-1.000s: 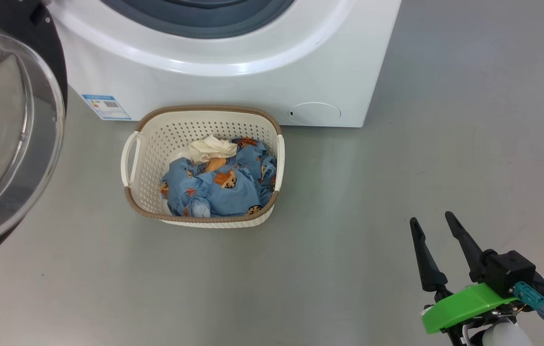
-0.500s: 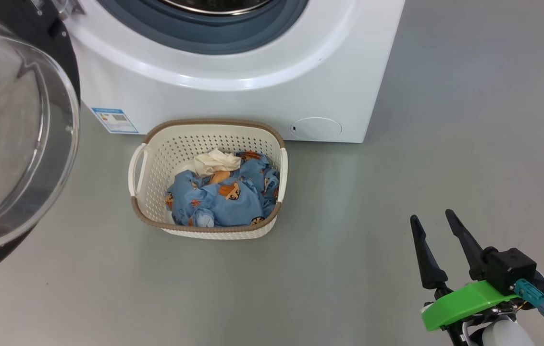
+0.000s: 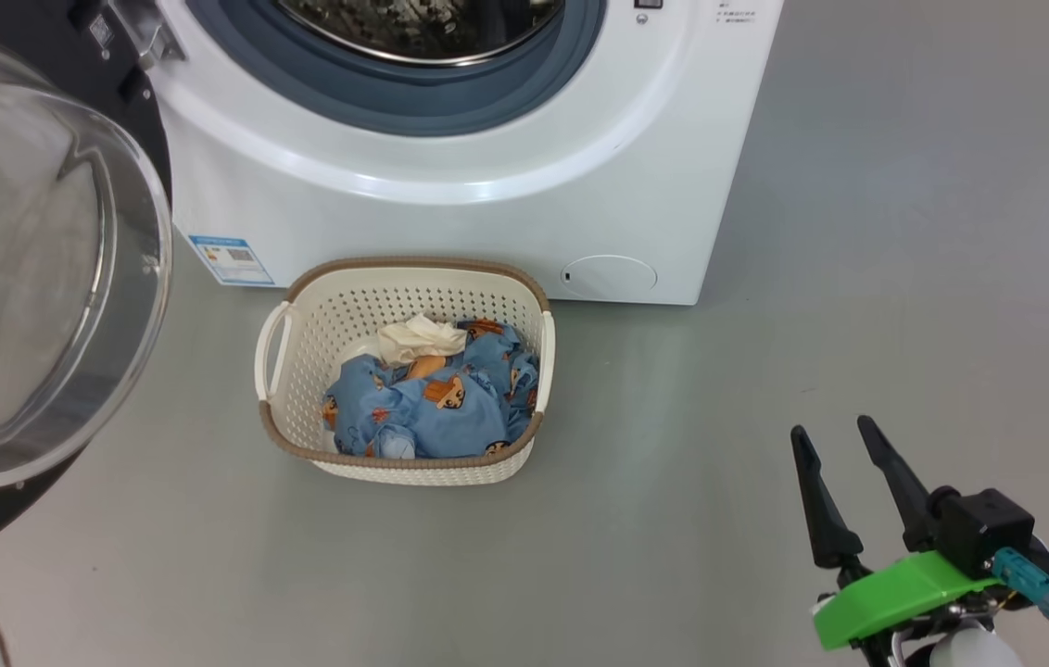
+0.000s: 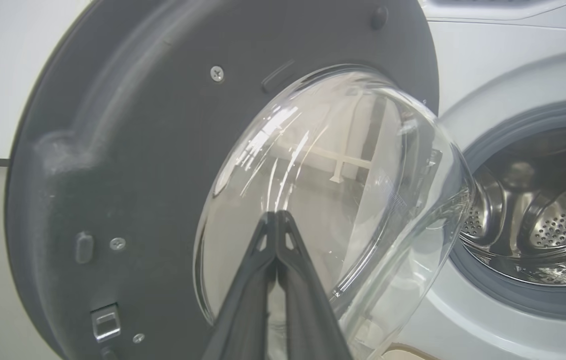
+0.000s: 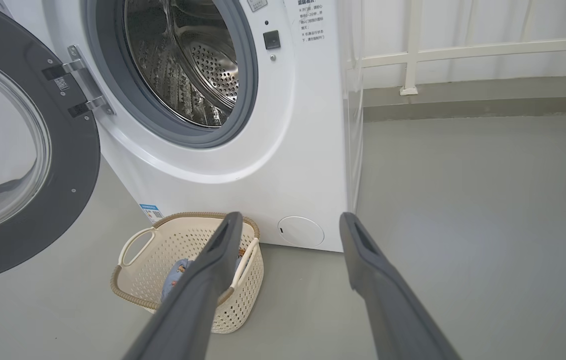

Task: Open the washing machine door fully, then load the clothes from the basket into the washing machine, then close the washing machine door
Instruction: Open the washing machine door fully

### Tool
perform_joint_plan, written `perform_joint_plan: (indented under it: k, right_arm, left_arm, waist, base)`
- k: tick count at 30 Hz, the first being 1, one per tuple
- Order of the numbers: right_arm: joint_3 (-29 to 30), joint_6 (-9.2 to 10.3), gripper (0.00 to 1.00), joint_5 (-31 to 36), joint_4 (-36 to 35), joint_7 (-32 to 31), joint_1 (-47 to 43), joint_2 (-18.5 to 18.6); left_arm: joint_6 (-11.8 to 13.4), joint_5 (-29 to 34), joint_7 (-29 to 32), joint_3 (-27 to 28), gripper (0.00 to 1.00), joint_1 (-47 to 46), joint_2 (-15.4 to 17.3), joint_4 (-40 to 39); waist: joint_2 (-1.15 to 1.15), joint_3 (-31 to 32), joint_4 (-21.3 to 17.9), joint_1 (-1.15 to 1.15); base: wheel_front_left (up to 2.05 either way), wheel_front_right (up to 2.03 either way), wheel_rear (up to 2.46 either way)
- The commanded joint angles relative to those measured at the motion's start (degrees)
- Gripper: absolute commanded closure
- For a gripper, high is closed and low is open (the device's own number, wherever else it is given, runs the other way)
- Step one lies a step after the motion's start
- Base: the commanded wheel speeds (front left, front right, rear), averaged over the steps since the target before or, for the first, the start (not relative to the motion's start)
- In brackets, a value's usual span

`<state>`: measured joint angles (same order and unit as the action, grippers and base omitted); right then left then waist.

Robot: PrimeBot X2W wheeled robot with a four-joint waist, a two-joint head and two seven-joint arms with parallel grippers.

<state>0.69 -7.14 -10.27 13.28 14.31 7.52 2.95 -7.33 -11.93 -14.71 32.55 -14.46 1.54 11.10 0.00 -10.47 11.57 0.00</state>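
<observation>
The left gripper (image 4: pixel 277 216) has its two dark fingers pressed together on nothing, their tips just before the bulging clear glass of the round, black-rimmed washing machine door (image 4: pixel 128 150), which stands swung wide beside the steel drum (image 4: pixel 553 220). The right gripper (image 3: pixel 832 431) hangs spread and empty above the grey floor (image 3: pixel 673 519), well apart from the cream perforated plastic basket (image 3: pixel 307 324). The basket sits just before the big white front-loading washing machine (image 3: pixel 487 222) and holds the light blue printed clothes (image 3: pixel 441 417).

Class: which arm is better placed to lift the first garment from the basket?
Likely right: the right pincer is open, the basket of clothes ahead of it; the left pincer is shut, pointing at the washing machine door.
</observation>
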Motion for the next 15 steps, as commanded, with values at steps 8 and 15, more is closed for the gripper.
perform_joint_plan:
  k: [8,15]
  right_arm:
    - [-1.99,-0.35,0.00,-1.03,-1.38,0.69,-1.28,-0.07]
    - [-2.86,-0.35,0.00,-0.85,-2.49,0.69,-1.69,-0.07]
  left_arm:
    - [-0.15,-1.36,-0.29,-7.29,0.00,5.63,1.37,-7.02]
    - [-0.13,-2.17,-0.29,-13.39,0.00,9.85,1.35,-11.27]
  waist:
    - [0.00,1.81,-1.64,0.00]
    - [0.00,3.38,-4.87,0.00]
  base:
    - [0.00,0.00,0.00]
    - [0.00,0.00,0.00]
